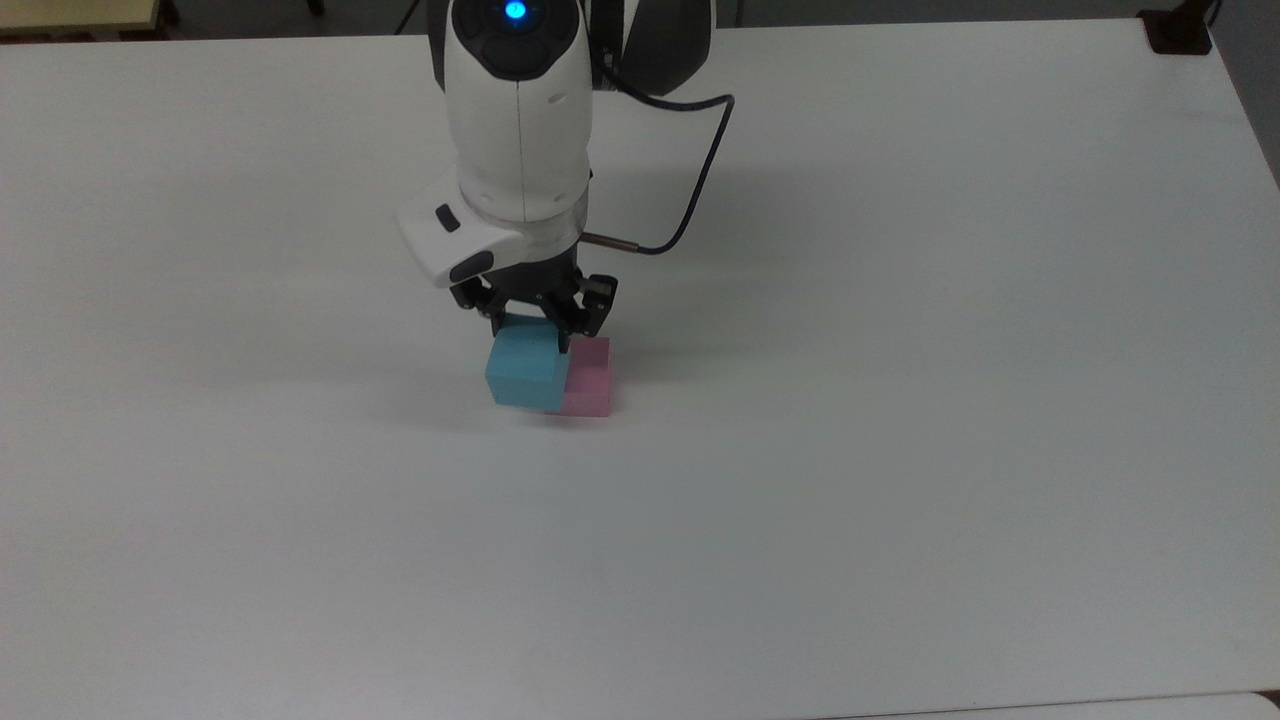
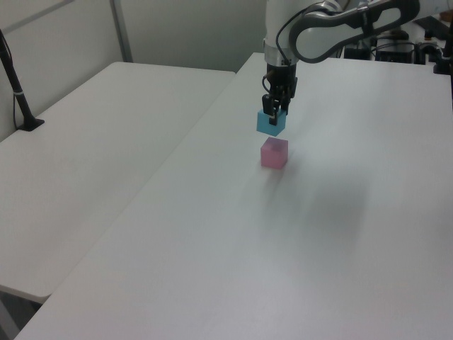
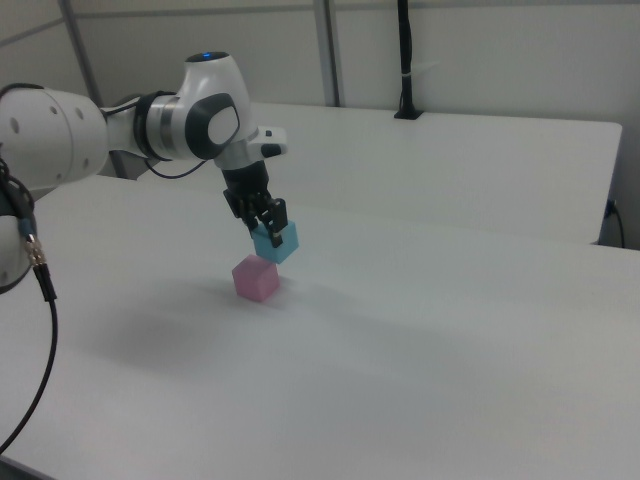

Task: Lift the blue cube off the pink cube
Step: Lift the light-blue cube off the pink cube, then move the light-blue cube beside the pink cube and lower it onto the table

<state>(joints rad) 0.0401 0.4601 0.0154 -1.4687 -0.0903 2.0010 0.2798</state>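
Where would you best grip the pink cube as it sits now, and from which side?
Grip the pink cube across two opposite vertical faces, coming straight down from above. It sits flat on the table with its top bare, since the gripper holds the blue cube lifted clear and off to one side. Nothing else stands near it.

Your top view looks down on the worktop [image 1: 900,450] from high up, facing the arm [image 1: 517,120]. Your left view looks along the worktop from farther back. Your right view sits lower and looks across from the other side. All three share the cubes in the middle.
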